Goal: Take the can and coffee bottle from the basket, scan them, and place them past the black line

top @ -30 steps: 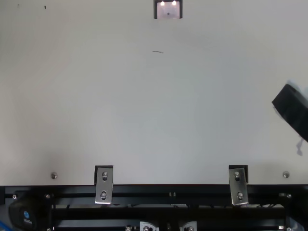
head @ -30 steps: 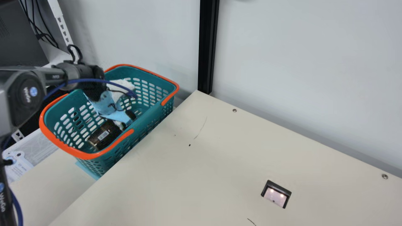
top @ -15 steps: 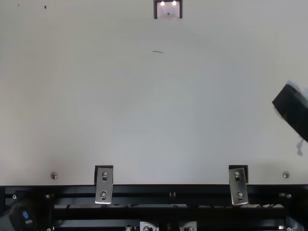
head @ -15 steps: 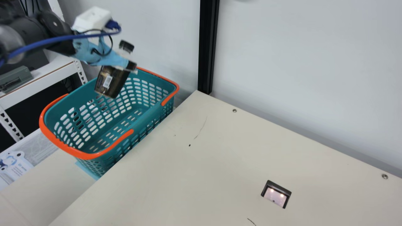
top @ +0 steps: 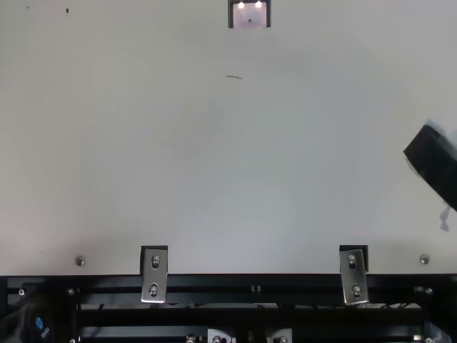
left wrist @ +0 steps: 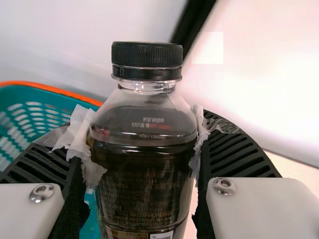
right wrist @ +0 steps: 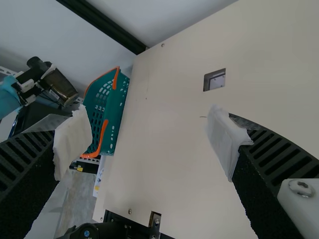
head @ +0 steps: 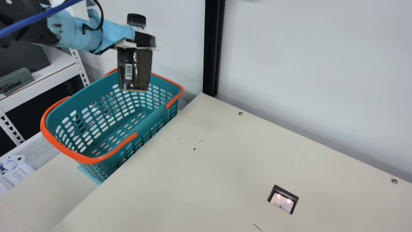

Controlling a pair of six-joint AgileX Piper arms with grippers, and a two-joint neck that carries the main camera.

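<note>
My left gripper point(head: 136, 40) holds the dark coffee bottle point(head: 134, 69) upright above the teal basket, its barcode label facing the main camera. In the left wrist view the left gripper point(left wrist: 144, 144) is shut on the bottle point(left wrist: 144, 184), one ribbed finger on each side just below the shoulder. The basket point(head: 87, 159) has an orange rim, and its visible inside holds nothing. At the top view's right edge is part of my right gripper point(top: 435, 161); in the right wrist view the right gripper point(right wrist: 149, 139) stands open with nothing between its fingers. I see no can.
A scanner window point(head: 282, 200) with lit spots is set into the cream table point(head: 193, 180). Behind the table stand a pale wall and a black post point(head: 213, 48). A white shelf point(head: 42, 80) is behind the basket at the left. Metal brackets point(top: 154, 275) sit on the table's near edge.
The left gripper has lifted the coffee bottle out of the basket and carried it up and rightward, turning it from tilted to upright. The right gripper has kept still.
</note>
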